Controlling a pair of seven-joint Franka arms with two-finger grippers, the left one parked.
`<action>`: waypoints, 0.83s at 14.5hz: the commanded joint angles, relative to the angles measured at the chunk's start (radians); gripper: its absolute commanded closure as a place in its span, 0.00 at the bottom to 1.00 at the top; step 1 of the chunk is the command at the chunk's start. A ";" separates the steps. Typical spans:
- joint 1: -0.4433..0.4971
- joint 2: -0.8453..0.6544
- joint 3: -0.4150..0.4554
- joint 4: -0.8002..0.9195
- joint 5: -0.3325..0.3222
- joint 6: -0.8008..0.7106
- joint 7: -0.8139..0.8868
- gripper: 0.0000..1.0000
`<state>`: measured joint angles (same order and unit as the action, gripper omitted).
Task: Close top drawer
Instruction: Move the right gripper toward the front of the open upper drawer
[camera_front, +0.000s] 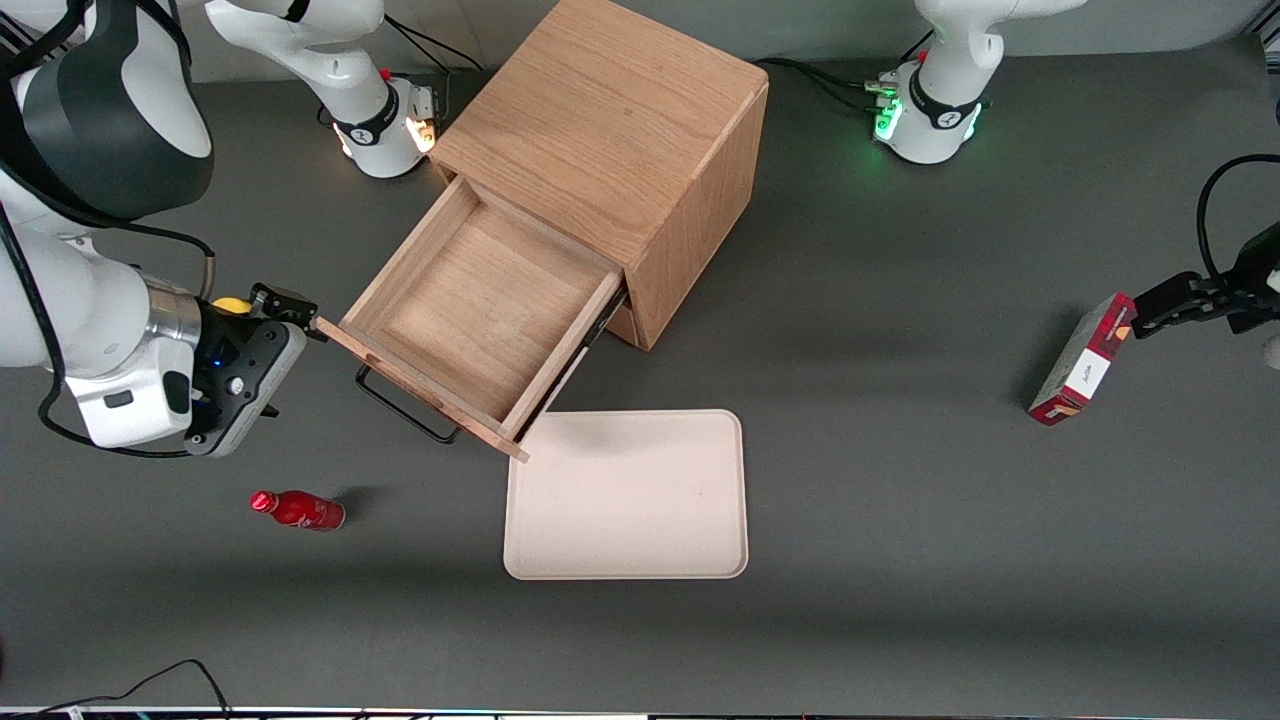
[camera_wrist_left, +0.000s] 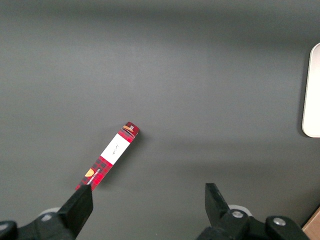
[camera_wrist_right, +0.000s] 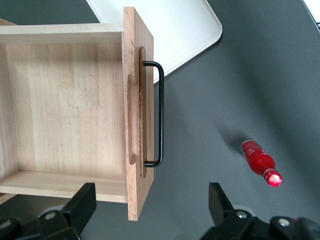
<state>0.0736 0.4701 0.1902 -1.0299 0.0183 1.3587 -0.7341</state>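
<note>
The top drawer (camera_front: 470, 300) stands pulled far out of the oak cabinet (camera_front: 610, 130), its shallow light-wood box empty. Its thin black wire handle (camera_front: 405, 410) faces the front camera. My right gripper (camera_front: 283, 355) is open and empty, level with the corner of the drawer front that lies toward the working arm's end of the table. In the right wrist view the gripper (camera_wrist_right: 150, 202) is spread wide, with the end of the drawer front panel (camera_wrist_right: 135, 115) between the two fingers and touching neither. The handle (camera_wrist_right: 160, 115) shows there too. The lower drawer is hidden under the top one.
A beige tray (camera_front: 628, 495) lies on the table just nearer the front camera than the drawer. A small red bottle (camera_front: 298, 510) stands upright near the gripper and shows in the right wrist view (camera_wrist_right: 260, 162). A red box (camera_front: 1085, 360) stands toward the parked arm's end.
</note>
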 joint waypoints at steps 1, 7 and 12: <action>-0.005 0.045 0.000 0.037 0.008 -0.020 -0.028 0.00; -0.021 0.163 -0.005 0.036 0.040 -0.003 0.027 0.00; -0.020 0.188 -0.003 -0.022 0.069 0.077 0.061 0.00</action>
<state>0.0511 0.6506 0.1871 -1.0351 0.0528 1.4124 -0.7118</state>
